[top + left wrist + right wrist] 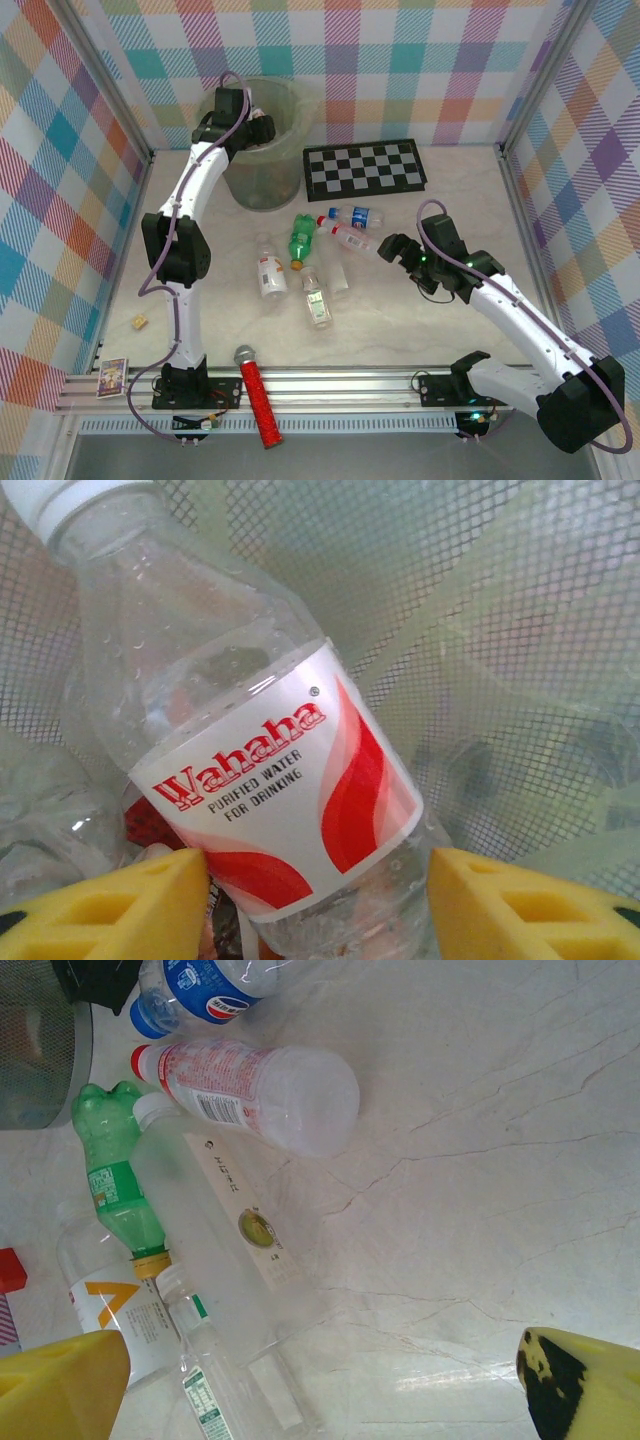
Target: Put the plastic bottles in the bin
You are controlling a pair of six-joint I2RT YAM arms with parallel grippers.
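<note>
The yellow fingers (110,910) of the left gripper (315,880) are sitting on both sides of a clear bottle (280,790) with a red and white label, down inside the green bin (262,185). I cannot tell if they are squeezing it or letting go. They should be opening all the way before lifting straight up. The right gripper (320,1370) is hanging wide open, holding nothing, over the other bottles (300,240) lying on the table (420,320)

Clear red-labelled Wahaha bottle (270,770) tilted inside pale-green mesh bin (265,185), several more bottles (301,238) lying scattered nearby
</note>
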